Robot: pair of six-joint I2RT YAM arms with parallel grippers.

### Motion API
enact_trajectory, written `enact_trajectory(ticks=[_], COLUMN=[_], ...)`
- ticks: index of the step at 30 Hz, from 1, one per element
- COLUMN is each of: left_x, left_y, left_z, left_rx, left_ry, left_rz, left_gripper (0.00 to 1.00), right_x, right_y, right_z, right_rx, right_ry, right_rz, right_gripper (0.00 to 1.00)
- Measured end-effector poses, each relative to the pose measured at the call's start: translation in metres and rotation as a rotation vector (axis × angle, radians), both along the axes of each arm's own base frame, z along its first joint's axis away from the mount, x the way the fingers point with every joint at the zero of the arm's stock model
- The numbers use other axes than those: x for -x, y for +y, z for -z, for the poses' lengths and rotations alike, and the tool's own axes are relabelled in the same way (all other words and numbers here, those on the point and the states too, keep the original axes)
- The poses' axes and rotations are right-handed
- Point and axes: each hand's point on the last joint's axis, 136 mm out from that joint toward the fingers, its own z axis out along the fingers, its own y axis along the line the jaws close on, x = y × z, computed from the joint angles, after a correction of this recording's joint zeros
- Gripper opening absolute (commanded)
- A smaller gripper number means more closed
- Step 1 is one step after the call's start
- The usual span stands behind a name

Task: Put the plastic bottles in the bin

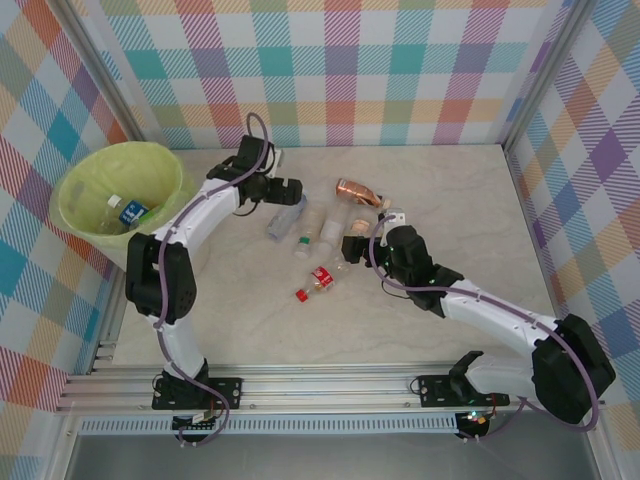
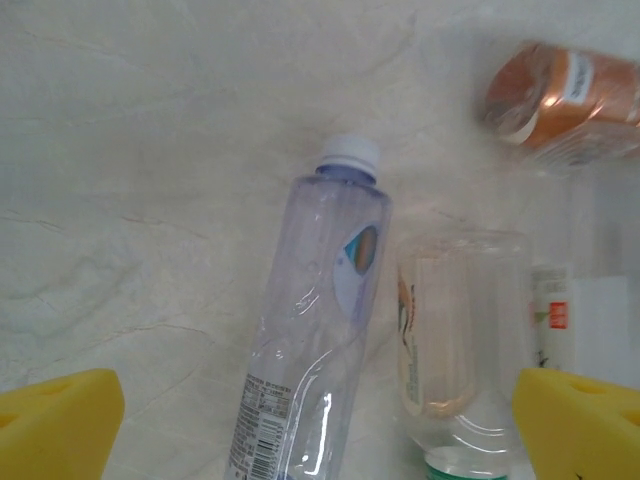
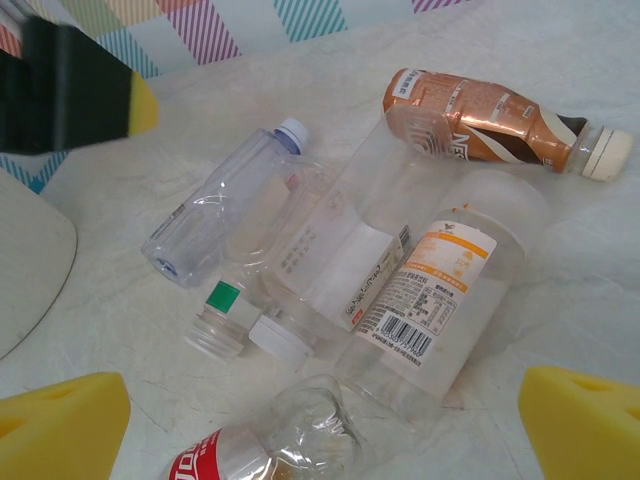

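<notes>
Both end effectors [image 2: 320, 425] [image 3: 325, 420], jaws apart.

The bin [image 1: 85, 185] stands at the far left of the table [image 1: 460, 200], with bottles [image 1: 128, 211] lying inside it. Mid-table, a cluster of bottles [image 1: 305, 228] lies side by side (touching), with one bottle [image 1: 358, 190] just behind and another bottle [image 1: 318, 281] in front.
</notes>
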Motion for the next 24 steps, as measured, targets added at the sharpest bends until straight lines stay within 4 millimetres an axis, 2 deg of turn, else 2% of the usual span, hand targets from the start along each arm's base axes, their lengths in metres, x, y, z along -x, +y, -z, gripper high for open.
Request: enact_trajectory(ticks=[4,8,16,24], left_x=[-0.002,-0.008,-0.029,-0.030], left_y=[0.000,-0.001,-0.007,-0.007], left_z=[0.038,0.063,0.082,0.101], left_rx=[-0.048,-0.090,-0.135,-0.159], left_ry=[0.071,0.121,0.154,0.205], left_rz=[0.023,0.052,0.093,0.111], left_gripper=[0.93,0.83,0.75,0.75], right_x=[0.001,0.001,0.002,0.002], right_y=[-0.001,-0.003,-0.006,-0.007], right_z=[0.003,0.004,0.009,0.009], right_rx=[0.007,0.004,0.005,0.004], right_ry=[0.008,0.014,0.025,0.026], right_rz=[0.003,0.015,0.029,0.033], right_gripper=[1.00,1.00,1.00,1.00])
